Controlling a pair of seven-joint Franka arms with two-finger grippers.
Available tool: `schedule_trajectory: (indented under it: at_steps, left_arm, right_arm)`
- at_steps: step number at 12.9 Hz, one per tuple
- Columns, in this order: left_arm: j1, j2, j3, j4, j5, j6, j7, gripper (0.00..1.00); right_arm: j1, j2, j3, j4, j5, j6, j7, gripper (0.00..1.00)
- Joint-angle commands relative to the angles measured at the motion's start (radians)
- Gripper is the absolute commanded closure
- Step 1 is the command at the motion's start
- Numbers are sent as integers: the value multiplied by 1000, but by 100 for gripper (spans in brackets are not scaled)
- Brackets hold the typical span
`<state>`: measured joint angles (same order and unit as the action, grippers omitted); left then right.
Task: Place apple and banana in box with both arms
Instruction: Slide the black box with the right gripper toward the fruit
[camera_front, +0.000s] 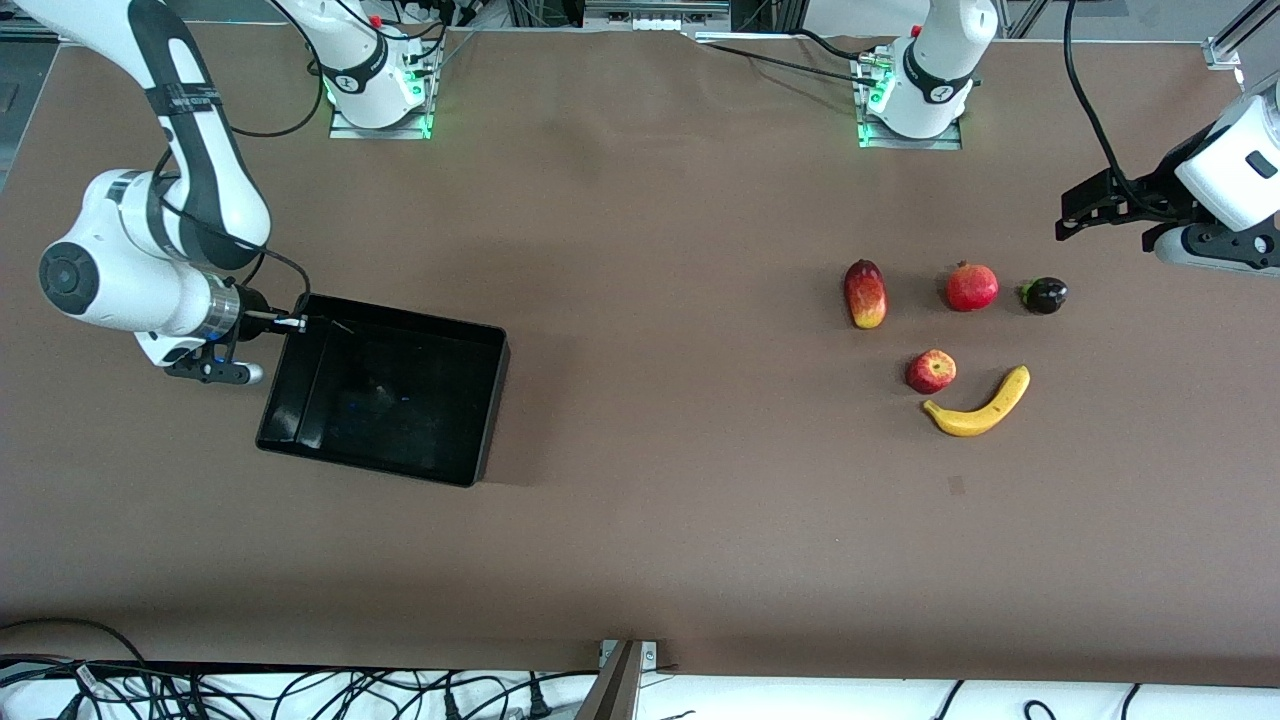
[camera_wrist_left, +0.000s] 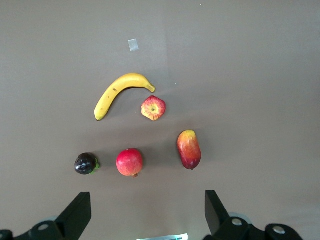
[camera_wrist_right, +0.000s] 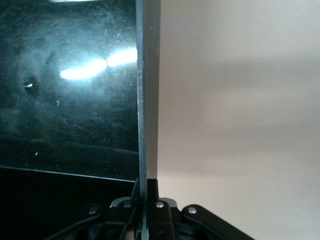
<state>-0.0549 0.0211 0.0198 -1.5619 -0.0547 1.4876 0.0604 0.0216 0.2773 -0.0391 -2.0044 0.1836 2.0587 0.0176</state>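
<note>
The small red apple (camera_front: 931, 371) (camera_wrist_left: 153, 108) lies on the table beside the yellow banana (camera_front: 978, 405) (camera_wrist_left: 120, 92), almost touching it, toward the left arm's end of the table. The black box (camera_front: 420, 315) sits at the right arm's end. My right gripper (camera_front: 290, 322) (camera_wrist_right: 147, 187) is shut on the box's thin side wall (camera_wrist_right: 147, 100) at a corner. My left gripper (camera_front: 1075, 215) (camera_wrist_left: 147, 200) hangs open and holds nothing, over bare table close to the fruits, which all show in its wrist view.
Three more fruits lie in a row farther from the front camera than the apple: an elongated red-and-yellow fruit (camera_front: 865, 293), a round red fruit (camera_front: 972, 287) and a small dark purple one (camera_front: 1045, 295). Brown table stretches between box and fruits.
</note>
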Motion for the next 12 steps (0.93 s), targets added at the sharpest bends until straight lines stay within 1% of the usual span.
schedule_trajectory:
  at_steps: [1, 3, 5, 7, 8, 10, 12]
  left_arm:
    - [1, -13, -4, -6, -13, -10, -4, 0]
    - [0, -13, -4, -6, -13, -17, -5, 0]
    - [0, -13, -4, -6, -13, -18, -5, 0]
    - [0, -15, -4, -6, -13, -21, -5, 0]
    - [-2, -13, -6, -6, -13, -21, -7, 0]
    - [-3, -15, -8, -6, -13, -21, -10, 0]
    - [-3, -15, -8, -6, -14, -21, -10, 0]
  right_arm:
    - [82, -1, 1, 126, 60, -133, 2, 100]
    - [191, 32, 1, 237, 60, -254, 4, 100]
    - [326, 80, -1, 341, 57, -272, -1, 100]
    - [430, 131, -1, 404, 62, -270, 1, 100]
    - [496, 161, -1, 447, 60, -264, 48, 100]
    - [599, 235, -1, 537, 57, -252, 271, 100]
    - [671, 298, -1, 598, 57, -207, 349, 100]
